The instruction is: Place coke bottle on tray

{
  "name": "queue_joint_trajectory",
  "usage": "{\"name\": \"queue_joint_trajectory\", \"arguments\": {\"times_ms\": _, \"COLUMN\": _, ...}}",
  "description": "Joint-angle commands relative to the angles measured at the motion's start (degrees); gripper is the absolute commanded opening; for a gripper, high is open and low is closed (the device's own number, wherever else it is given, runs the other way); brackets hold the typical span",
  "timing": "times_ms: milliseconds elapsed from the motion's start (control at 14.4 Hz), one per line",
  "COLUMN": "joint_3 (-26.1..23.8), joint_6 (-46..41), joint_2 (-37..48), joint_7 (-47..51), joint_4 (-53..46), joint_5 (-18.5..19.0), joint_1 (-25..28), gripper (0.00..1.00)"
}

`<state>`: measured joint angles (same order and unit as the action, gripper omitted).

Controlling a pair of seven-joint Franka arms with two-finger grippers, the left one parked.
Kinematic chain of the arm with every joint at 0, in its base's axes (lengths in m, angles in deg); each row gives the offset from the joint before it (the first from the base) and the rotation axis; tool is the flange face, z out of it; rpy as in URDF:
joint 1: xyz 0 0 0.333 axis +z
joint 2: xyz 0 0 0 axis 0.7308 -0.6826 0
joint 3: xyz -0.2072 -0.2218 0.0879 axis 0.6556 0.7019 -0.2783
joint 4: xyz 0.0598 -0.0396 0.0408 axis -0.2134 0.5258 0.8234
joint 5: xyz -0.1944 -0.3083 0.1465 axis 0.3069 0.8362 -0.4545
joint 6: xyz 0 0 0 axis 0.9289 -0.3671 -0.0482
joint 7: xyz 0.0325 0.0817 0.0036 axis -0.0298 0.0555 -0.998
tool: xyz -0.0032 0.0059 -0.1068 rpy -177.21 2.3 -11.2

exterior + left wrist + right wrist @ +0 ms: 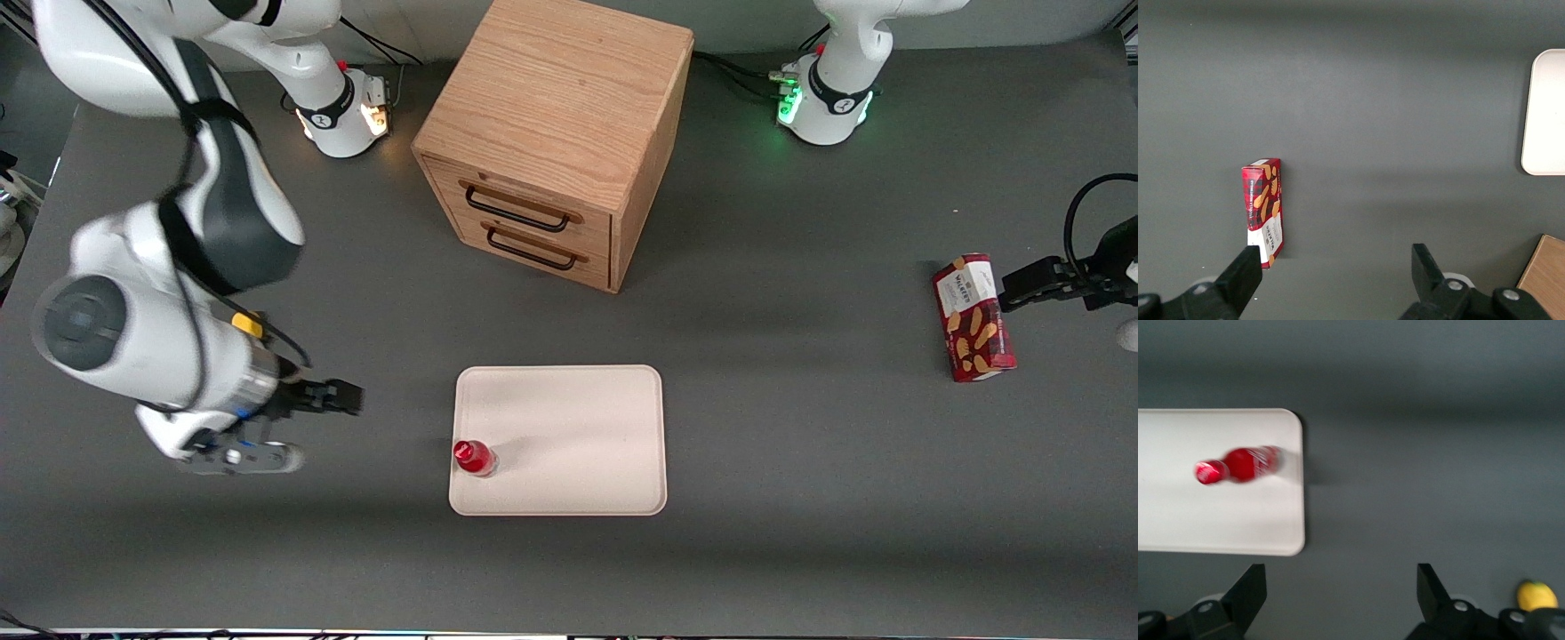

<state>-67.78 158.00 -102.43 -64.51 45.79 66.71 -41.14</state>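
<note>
The coke bottle (474,458) stands upright on the tray (569,427), just inside the rim at the edge that faces the working arm, near the tray corner closest to the front camera. Its long axis runs vertically, cap up. The claw (342,397) hangs above the bare desk (800,498), off the tray toward the working arm's end and apart from the bottle, with its fingers (1248,590) spread wide and nothing between them. In the right wrist view the bottle (1238,465) sits clear of the released claw (1341,587), with open desk between. Judging by this, the placement looks done, and any coming move is away from the bottle, not toward it.
</note>
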Motion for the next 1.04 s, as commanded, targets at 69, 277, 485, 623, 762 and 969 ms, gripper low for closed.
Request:
{"name": "queue_joint_trajectory", "arguments": {"times_ms": 69, "joint_3": 7.52, "joint_6": 1.57, "joint_2": 17.57, "joint_7": -3.53, "joint_4": 21.82, "joint_5": -3.64, "joint_1": 0.08, "gripper": 1.0}}
{"name": "queue_joint_trajectory", "arguments": {"times_ms": 277, "joint_3": 11.57, "joint_6": 1.57, "joint_2": 26.37, "joint_7": -5.2, "joint_4": 32.03, "joint_5": -3.73, "joint_1": 0.17, "gripper": 1.0}}
{"name": "queue_joint_trajectory", "arguments": {"times_ms": 485, "joint_3": 15.09, "joint_6": -0.97, "joint_2": 29.2, "joint_7": -6.86, "joint_4": 32.94, "joint_5": -3.64, "joint_1": 0.08, "gripper": 1.0}}
{"name": "queue_joint_trajectory", "arguments": {"times_ms": 623, "joint_3": 15.1, "joint_6": -1.24, "joint_2": 28.16, "joint_7": -6.78, "joint_4": 31.1, "joint_5": -3.56, "joint_1": 0.08, "gripper": 1.0}}
{"name": "queue_joint_trajectory", "arguments": {"times_ms": 762, "joint_3": 14.93, "joint_6": -1.24, "joint_2": 26.14, "joint_7": -6.08, "joint_4": 28.99, "joint_5": -3.56, "joint_1": 0.25, "gripper": 1.0}}
{"name": "queue_joint_trajectory", "arguments": {"times_ms": 969, "joint_3": 14.66, "joint_6": -1.24, "joint_2": 25.25, "joint_7": -6.26, "joint_4": 26.78, "joint_5": -3.47, "joint_1": 0.34, "gripper": 1.0}}
